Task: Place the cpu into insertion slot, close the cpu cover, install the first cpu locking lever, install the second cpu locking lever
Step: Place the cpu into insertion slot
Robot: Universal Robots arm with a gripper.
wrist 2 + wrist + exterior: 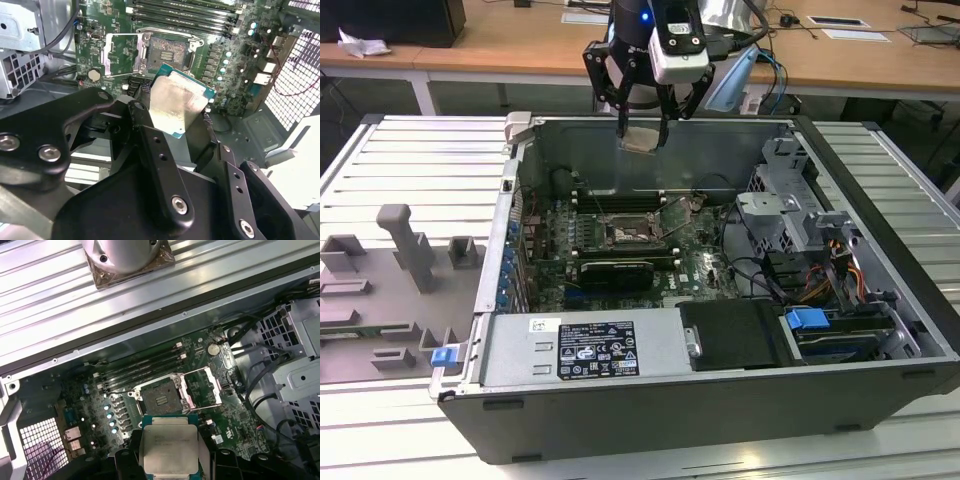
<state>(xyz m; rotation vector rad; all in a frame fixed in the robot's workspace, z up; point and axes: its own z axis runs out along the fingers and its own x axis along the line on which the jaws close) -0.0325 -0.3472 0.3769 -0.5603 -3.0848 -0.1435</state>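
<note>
The cpu [641, 142] is being clamped by its edges in the gripper [642, 136], well apart from the insertion slot [625, 234], whose cpu cover [202, 388] is lying open; the case label [595, 350] is printed too small to read.

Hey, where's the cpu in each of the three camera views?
Exterior view: the cpu hangs in the claw over the open case.
Second wrist view: cpu tilted, in the claw.
First wrist view: cpu held short of the insertion slot.
Shared landmark: the insertion slot, its cpu cover swung open.

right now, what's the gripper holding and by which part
The gripper holds the cpu, pinched by two opposite side edges.
</note>
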